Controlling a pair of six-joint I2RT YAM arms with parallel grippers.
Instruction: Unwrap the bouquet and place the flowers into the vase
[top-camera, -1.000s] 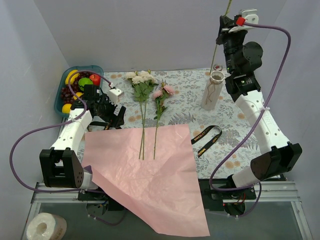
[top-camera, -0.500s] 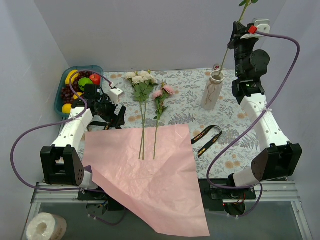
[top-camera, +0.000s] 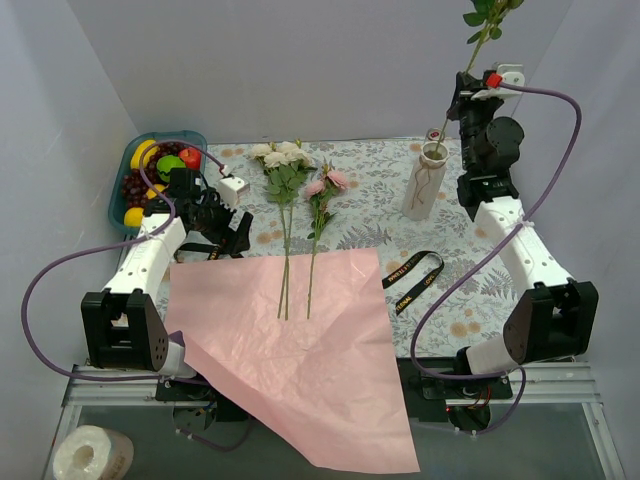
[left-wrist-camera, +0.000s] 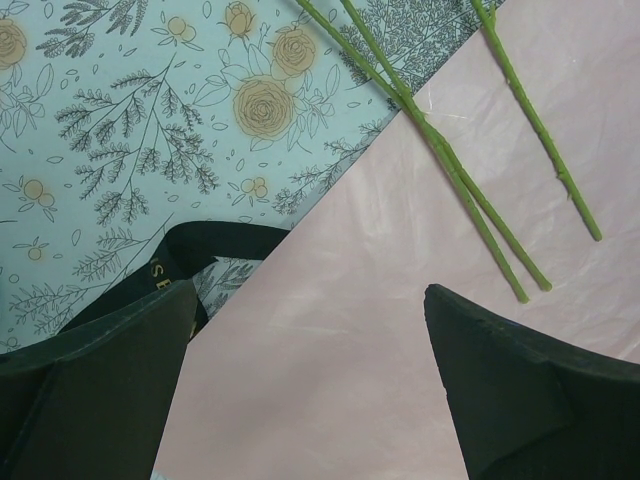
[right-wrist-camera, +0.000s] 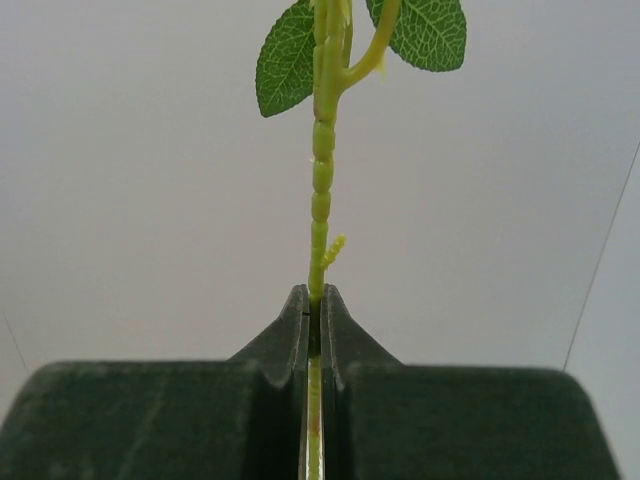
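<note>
1. Overall, the table (top-camera: 370, 200) is carrying a pale cloth printed with flowers, and both arms are working over it.
2. The pink wrapping paper (top-camera: 300, 350) is lying unfolded on the near half, with one corner hanging over the near edge.
3. The left gripper (left-wrist-camera: 308, 295) is hovering low over the left edge of the paper with its jaws spread wide and nothing between them.
4. The right gripper (right-wrist-camera: 315, 300) is standing high at the far right, pinching the held stem (right-wrist-camera: 320, 190) tight between its closed fingers.
5. That stem is rising with green leaves at its top and slanting down to the mouth of the vase (top-camera: 424, 185); I cannot tell how far in it is sitting.
6. The other flowers (top-camera: 283, 158), a white cluster and a pink one just beside it, are lying flat at mid-table with their stems running onto the paper.
7. The vase is standing upright at the far right, well apart from the lying flowers.
8. The blue fruit basket (top-camera: 196, 136) is sitting in the far left corner.
9. The black ribbon (top-camera: 412, 278) is lying loose just right of the paper.
10. A white paper roll (top-camera: 92, 455) is resting below the table's near left corner.
11. A small red-topped jar (top-camera: 434, 134) is standing just behind the vase.
</note>
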